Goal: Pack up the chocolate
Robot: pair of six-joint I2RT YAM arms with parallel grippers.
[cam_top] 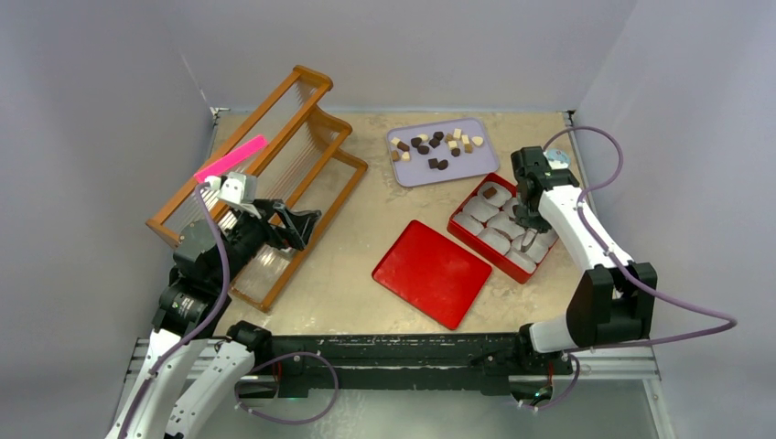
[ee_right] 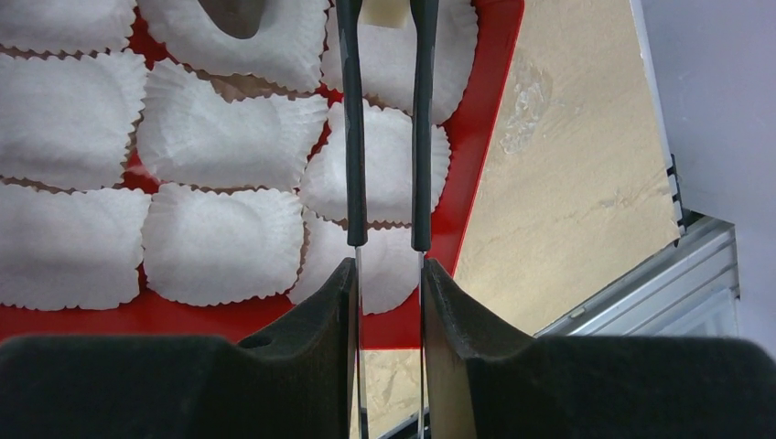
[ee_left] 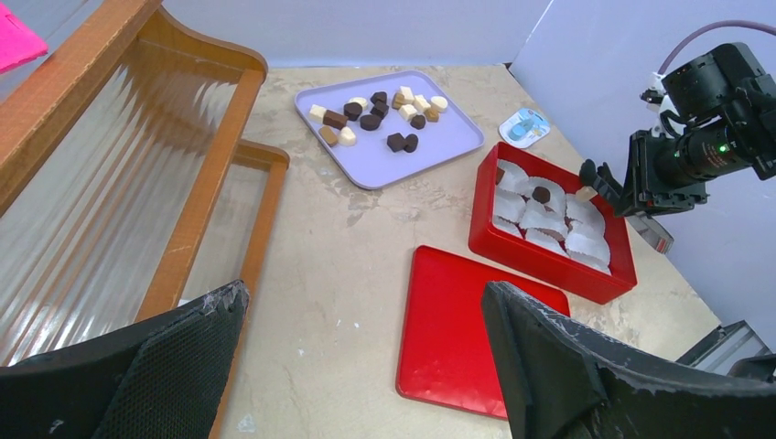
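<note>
Several dark brown, mid-brown and cream chocolate pieces (cam_top: 437, 146) lie on a lavender tray (cam_top: 476, 160), also in the left wrist view (ee_left: 375, 114). A red box (cam_top: 467, 227) holds white paper cups (ee_right: 220, 242); one dark piece (ee_left: 541, 194) sits in a cup. My right gripper (ee_right: 386, 270) is over the box's far right part (cam_top: 529, 212), shut on metal tongs (ee_right: 355, 137) with black tips. A cream piece (ee_right: 384, 11) sits between the tong tips, over a cup. My left gripper (ee_left: 366, 302) is open and empty, above the table at the left (cam_top: 307, 224).
A flat red lid (cam_top: 432, 273) lies in front of the box. A wooden rack (cam_top: 316, 146) with a pink strip (cam_top: 231, 158) on it stands at the left, under my left arm. A small blue-and-white item (ee_left: 524, 125) lies beside the tray. Walls enclose the table.
</note>
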